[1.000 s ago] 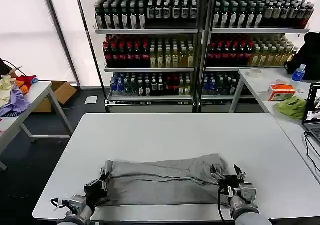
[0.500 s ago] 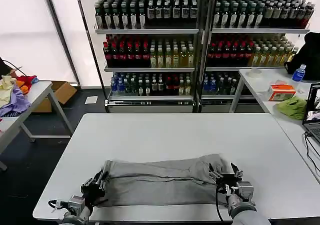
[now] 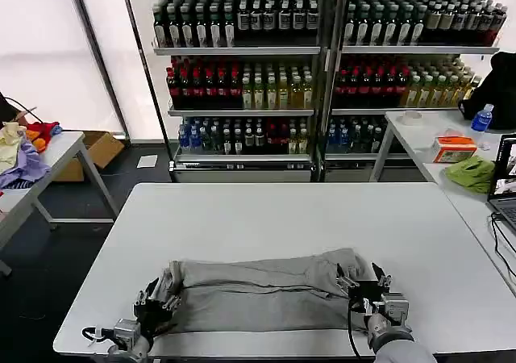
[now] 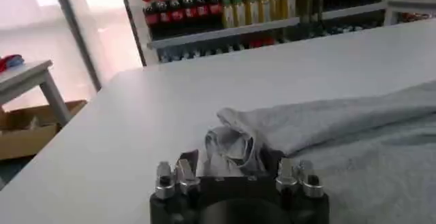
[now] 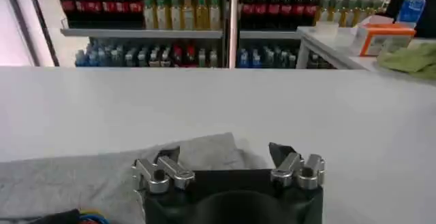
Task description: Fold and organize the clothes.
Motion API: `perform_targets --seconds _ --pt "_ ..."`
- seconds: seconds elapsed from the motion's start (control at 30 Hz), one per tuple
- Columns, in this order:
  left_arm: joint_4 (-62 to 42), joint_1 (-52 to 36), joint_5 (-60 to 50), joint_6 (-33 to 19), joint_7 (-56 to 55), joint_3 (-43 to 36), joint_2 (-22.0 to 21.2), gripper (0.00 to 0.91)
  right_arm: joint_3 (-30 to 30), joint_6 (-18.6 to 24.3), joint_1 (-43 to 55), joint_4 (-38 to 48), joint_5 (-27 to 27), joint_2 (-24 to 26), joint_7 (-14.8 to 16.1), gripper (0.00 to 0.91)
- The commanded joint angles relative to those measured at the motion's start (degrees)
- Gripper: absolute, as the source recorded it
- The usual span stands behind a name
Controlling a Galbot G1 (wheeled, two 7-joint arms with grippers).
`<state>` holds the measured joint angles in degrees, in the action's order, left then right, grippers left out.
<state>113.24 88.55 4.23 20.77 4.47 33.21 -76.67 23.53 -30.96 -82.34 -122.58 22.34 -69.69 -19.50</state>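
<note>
A light grey shirt (image 3: 266, 294) lies folded into a long band across the front of the white table (image 3: 282, 210). At its left end my left gripper (image 3: 159, 297) is shut on a bunched corner of the cloth. In the left wrist view that crumpled corner (image 4: 231, 144) fills the gap of the left gripper (image 4: 229, 158). At the right end my right gripper (image 3: 364, 285) stands open. The right wrist view shows the shirt's corner (image 5: 204, 152) lying flat between the spread fingers of the right gripper (image 5: 225, 156).
Shelves of bottles (image 3: 322, 73) stand behind the table. A side table at the right holds a lime-green cloth (image 3: 472, 172), an orange box (image 3: 454, 148) and a laptop (image 3: 506, 181). A fabric heap (image 3: 24, 157) lies on the left table. The shirt is close to the table's front edge.
My left gripper has sunk slightly, and the shirt's left end has stayed about where it was. The right gripper has shifted slightly and then held still.
</note>
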Motion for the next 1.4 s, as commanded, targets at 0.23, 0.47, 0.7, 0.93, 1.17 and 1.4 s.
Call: perform_targets --seconds 0.23,0.47,0.7,0.93,1.17,1.4 --pt "-1.51 0.62 0.81 0.33 0.99 -0.18 -0.80 0.000 0.52 -0.04 0.27 -0.50 0.37 0.20 0.01 0.907" --pt "-2.81 0.11 1.58 -0.14 1.57 0.62 -0.84 0.000 1.37 0.02 0.06 -0.85 1.00 0.37 0.01 0.907" --pt "-3.67 -3.24 8.87 0.14 0.40 9.89 2.22 0.000 1.24 -0.07 0.48 -1.21 1.06 0.37 0.05 0.907" --pt "-5.48 -5.93 14.28 1.27 0.28 26.71 15.37 0.000 0.84 -0.23 1.21 -2.28 0.66 -0.09 -0.63 0.907" --pt "-7.55 -5.72 13.51 0.34 0.35 34.50 21.73 0.000 -0.01 -0.14 1.07 -2.92 0.12 -0.91 -0.50 0.907" --pt "2.15 -4.21 8.51 0.27 0.34 25.15 16.77 0.000 -0.11 -0.02 -0.21 -4.03 -0.90 -2.11 -0.55 0.907"
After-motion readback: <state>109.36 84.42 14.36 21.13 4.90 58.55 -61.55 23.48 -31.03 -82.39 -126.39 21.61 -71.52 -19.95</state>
